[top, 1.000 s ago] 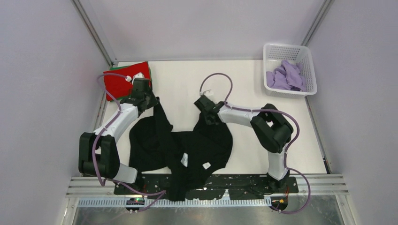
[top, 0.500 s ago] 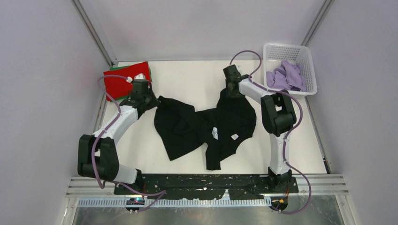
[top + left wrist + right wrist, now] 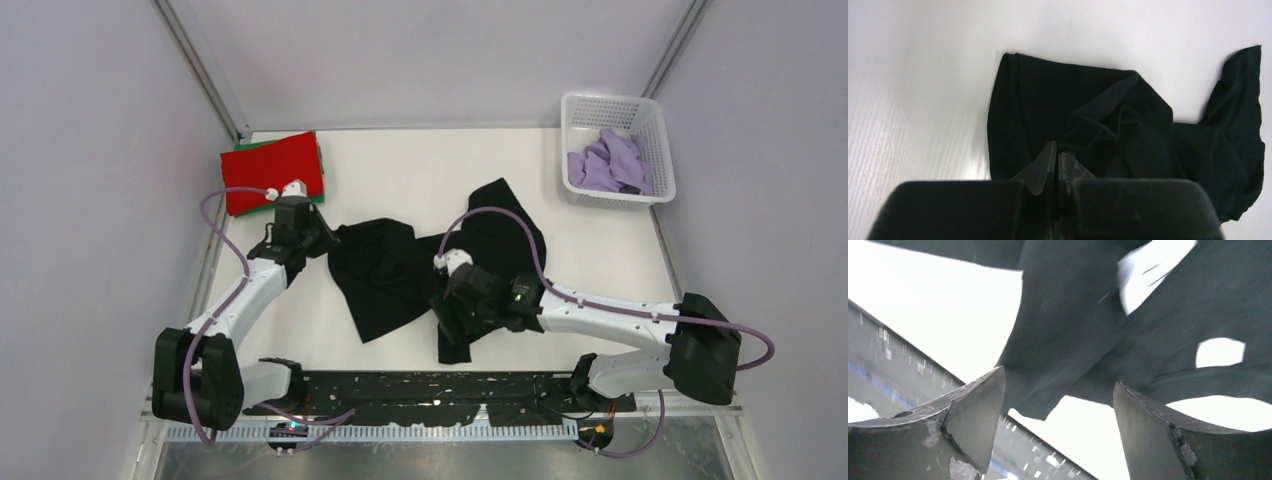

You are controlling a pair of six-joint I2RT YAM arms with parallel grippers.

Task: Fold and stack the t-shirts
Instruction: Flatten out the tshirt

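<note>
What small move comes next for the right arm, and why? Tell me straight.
Probably lower the open right gripper and close it on the black shirt just below it. The left gripper is shut on the shirt's left edge and the cloth lies crumpled, so a second grip could let both arms spread it.
</note>
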